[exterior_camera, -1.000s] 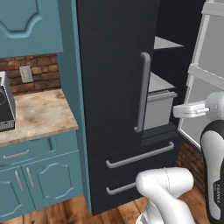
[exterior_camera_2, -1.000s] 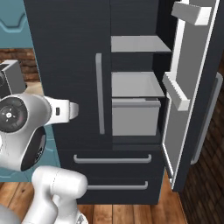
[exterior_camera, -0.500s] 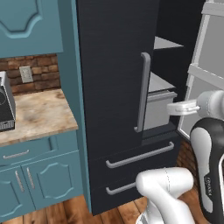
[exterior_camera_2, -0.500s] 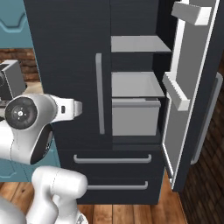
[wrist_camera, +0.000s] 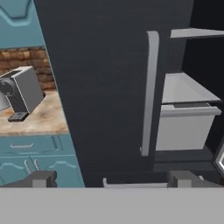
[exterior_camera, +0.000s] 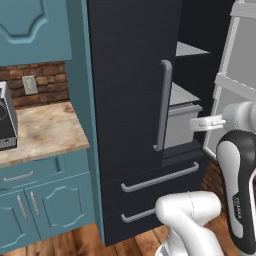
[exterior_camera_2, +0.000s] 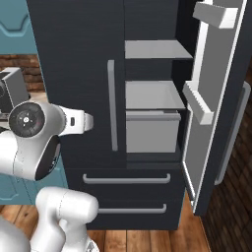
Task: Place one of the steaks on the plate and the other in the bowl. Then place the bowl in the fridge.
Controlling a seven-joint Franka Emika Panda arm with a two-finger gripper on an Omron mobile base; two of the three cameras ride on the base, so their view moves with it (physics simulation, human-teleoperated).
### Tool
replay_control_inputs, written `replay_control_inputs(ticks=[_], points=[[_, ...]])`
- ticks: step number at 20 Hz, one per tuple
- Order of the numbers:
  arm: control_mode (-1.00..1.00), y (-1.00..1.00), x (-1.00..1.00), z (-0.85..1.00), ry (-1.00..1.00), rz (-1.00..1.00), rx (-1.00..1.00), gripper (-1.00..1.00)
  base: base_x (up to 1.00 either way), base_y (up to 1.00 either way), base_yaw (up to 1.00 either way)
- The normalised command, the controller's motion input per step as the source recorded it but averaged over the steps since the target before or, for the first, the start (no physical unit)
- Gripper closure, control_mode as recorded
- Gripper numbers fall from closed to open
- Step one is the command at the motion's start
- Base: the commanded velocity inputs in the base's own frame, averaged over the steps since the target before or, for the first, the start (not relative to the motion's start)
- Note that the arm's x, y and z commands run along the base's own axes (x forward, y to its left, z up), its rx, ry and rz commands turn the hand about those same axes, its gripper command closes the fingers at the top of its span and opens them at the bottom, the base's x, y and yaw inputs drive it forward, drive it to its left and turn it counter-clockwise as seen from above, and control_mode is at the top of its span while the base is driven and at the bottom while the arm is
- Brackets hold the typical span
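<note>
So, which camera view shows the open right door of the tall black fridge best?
The right base view: the open right door appears nearly whole, with its white shelves. The left base view catches its pale inner edge; the hand view, a sliver.

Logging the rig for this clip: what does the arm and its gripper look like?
A glossy white arm of rounded segments with dark grey joint sections; one dark section carries small pale lettering, and a dark round joint cap has concentric markings. The gripper has two small dark grey, blocky fingertips. No cables visible.

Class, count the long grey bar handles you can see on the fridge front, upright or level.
4: one upright handle on the shut door, one on the open door, and two level ones on the drawers below, upper and lower.
</note>
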Motion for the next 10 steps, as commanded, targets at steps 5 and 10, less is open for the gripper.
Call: replay_control_inputs(ticks=[5, 10], points=[[-1.0, 0.0, 0.16, -0.06, 0.03, 0.0, 0.0, -1.0, 0.0, 0.0, 0.0], [-1.0, -0.01, 0.4, 0.0, 0.0, 0.0, 0.01, -1.0, 0.0, 0.0, 0.0]])
